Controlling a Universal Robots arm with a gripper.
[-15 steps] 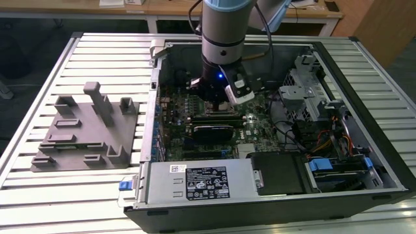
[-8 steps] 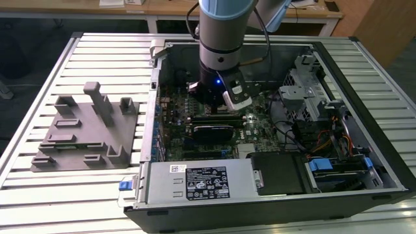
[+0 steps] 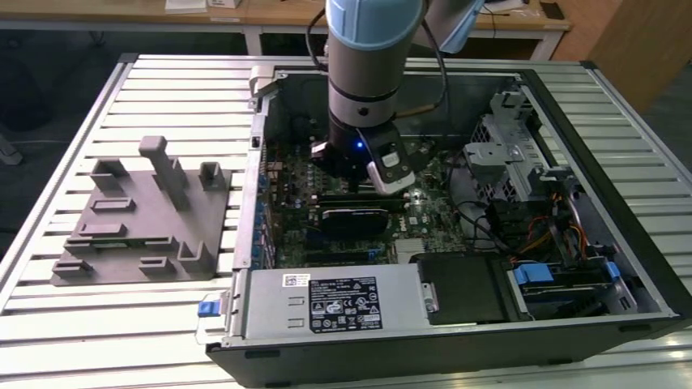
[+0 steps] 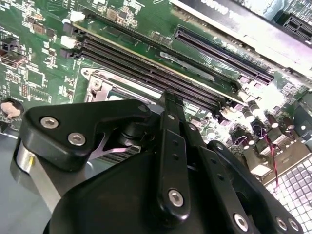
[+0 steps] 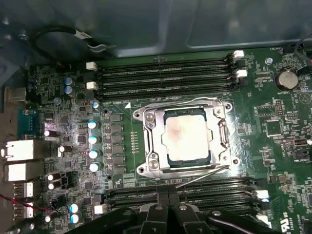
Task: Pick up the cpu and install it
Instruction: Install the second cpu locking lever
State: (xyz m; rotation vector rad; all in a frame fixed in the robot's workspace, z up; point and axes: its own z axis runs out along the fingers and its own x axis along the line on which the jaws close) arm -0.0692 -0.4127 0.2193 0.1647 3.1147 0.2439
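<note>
You have the arm (image 3: 365, 49) reaching down into the open computer case (image 3: 649, 279), which lies on its side on a ribbed aluminium table (image 3: 162, 81). Inside the case sits a green motherboard (image 5: 273, 146), densely studded with small components, round silver-topped capacitors (image 5: 92, 139) and long black memory slots (image 5: 163, 73).

The cpu (image 5: 186, 137) lies flat in the socket at the middle of the board: a thin square chip with a pale, slightly smudged metal top, framed by the shiny silver socket bracket (image 5: 148, 141) with screws at its corners. A thin wire lever (image 5: 204, 176) runs along one side of that frame. The chip is seated in the socket, not in the gripper.

Your gripper (image 5: 168, 202) hangs just above the board beside the socket; in the first wrist view its matt black fingers (image 5: 161, 212) stand pressed together with nothing between them. In the second wrist view the same black linkage (image 4: 170, 161), bolted with bright screw heads, sits over the memory slots near the bracket's corner.

Elsewhere in the case you can see a grey power supply box (image 3: 330, 301) with a label, a black drive bay (image 3: 467, 288) and bundled cables (image 3: 552, 235). On the table toward the exterior view's left stands the grey plastic fixture (image 3: 135, 227), with raised blocks and slots.
</note>
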